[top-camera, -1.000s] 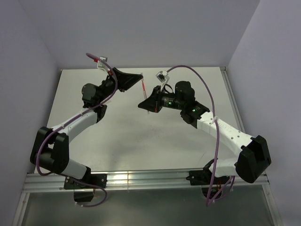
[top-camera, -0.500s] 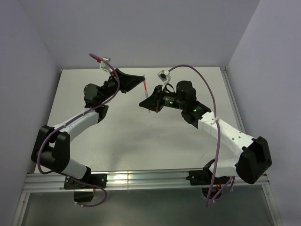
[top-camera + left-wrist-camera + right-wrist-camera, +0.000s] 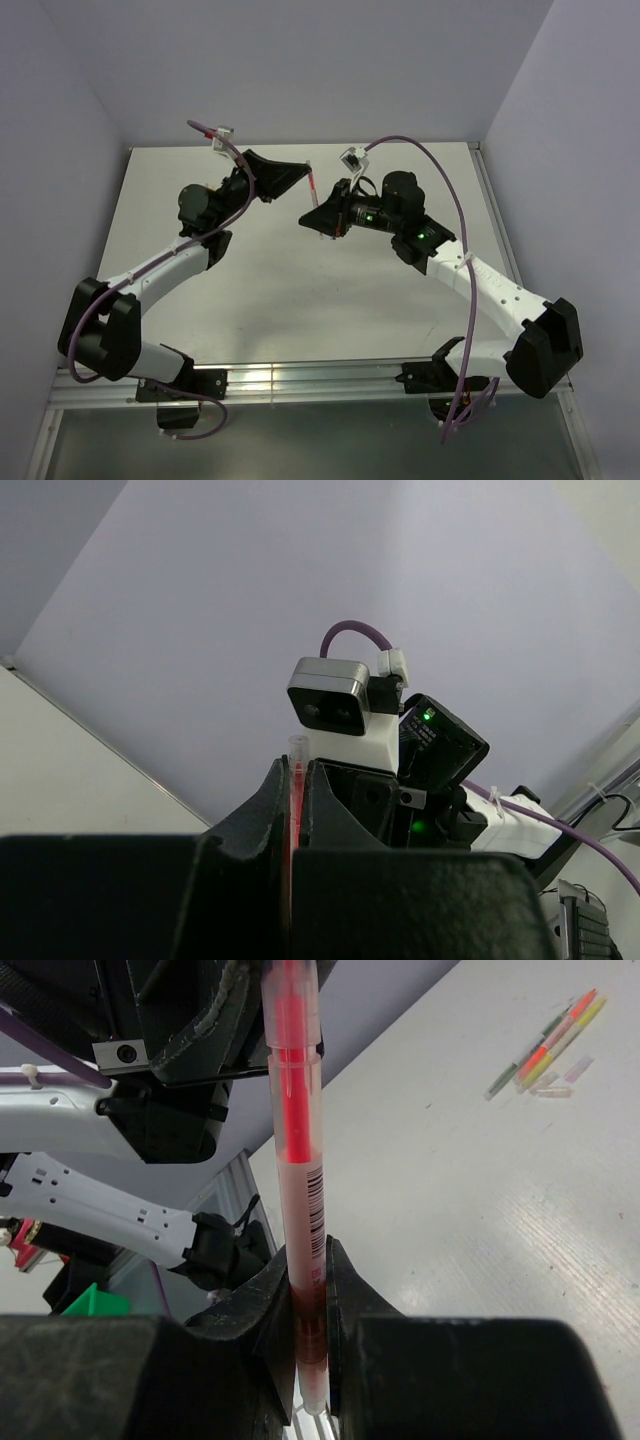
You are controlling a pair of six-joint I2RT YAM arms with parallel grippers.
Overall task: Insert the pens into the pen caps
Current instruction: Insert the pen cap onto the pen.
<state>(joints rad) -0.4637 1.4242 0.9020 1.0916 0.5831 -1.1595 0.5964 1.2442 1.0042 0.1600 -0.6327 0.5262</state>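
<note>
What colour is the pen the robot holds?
The thin clear-barrelled pen is red inside; clearest in the right wrist view.

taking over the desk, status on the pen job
Left hand and right hand shut on one red pen, an end each, mid-air. Spare pens on table, nothing in the way.

Red pen (image 3: 312,183) now nearer right gripper (image 3: 313,219).

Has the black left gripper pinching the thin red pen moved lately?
Yes. The left gripper, with the red pen, drifted slightly right, away from the pale table's far-left corner, toward the right gripper.
</note>
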